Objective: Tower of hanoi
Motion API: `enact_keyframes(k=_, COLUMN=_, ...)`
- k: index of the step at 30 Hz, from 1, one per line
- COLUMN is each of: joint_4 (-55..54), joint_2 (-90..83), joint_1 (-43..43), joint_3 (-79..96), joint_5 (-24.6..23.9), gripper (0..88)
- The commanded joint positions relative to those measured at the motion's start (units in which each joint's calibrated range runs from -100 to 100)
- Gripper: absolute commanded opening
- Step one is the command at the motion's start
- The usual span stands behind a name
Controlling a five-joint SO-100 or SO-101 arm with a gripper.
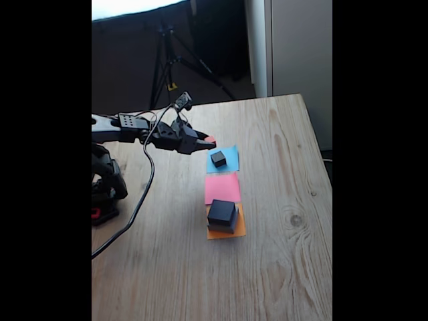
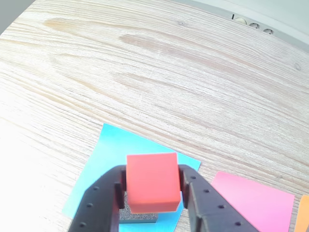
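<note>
Where end effector (image 2: 151, 193) clamps: red cube (image 2: 151, 181).

wooden table (image 1: 281, 267) with visible grain and a knot. three flat paper squares in a row on it: blue paper (image 1: 231, 158) farthest, pink paper (image 1: 222, 187) in the middle, orange paper (image 1: 237, 229) nearest. black tripod (image 1: 170, 57) behind the table's far edge, bright panel above it. pale wall panel (image 1: 297, 47) at right.

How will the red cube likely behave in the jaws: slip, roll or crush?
The red cube looks rigid, with flat sides squarely between the jaws, so slipping seems unlikely. Being tiny, it is probably light. Flat faces should keep it from rolling once set on the small black block.
</note>
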Motion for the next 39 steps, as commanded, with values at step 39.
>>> enact_keyframes(k=39, joint_4=-23.8, joint_2=21.7, joint_1=-3.3, joint_3=1.1, joint_5=2.8, gripper=1.6)
